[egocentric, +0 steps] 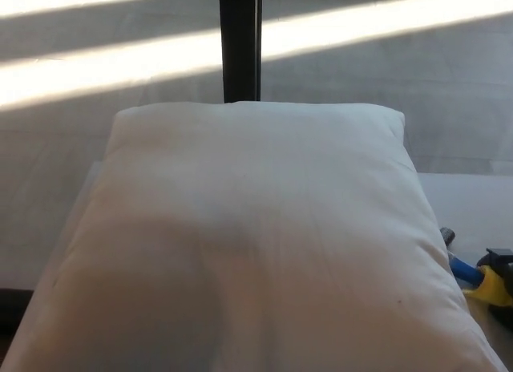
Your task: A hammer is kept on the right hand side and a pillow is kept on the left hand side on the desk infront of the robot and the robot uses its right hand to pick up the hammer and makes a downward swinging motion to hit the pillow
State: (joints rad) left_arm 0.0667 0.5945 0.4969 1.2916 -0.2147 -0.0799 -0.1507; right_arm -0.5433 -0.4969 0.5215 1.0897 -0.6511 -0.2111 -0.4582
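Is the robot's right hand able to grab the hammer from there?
Probably yes. The right hand is right at the hammer on the pillow's right side, nothing between them. I can't tell if it's gripping.

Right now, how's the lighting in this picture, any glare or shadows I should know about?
Head view: bright sunlight bands blow out on the floor behind; the white pillow has a soft dark shadow over its lower left; the hammer sits dim and slightly blurred at the right edge, mostly cut off.

The pillow (248,236) hides part of the hammer (473,276); the frame edge crops the right robot hand (503,264).
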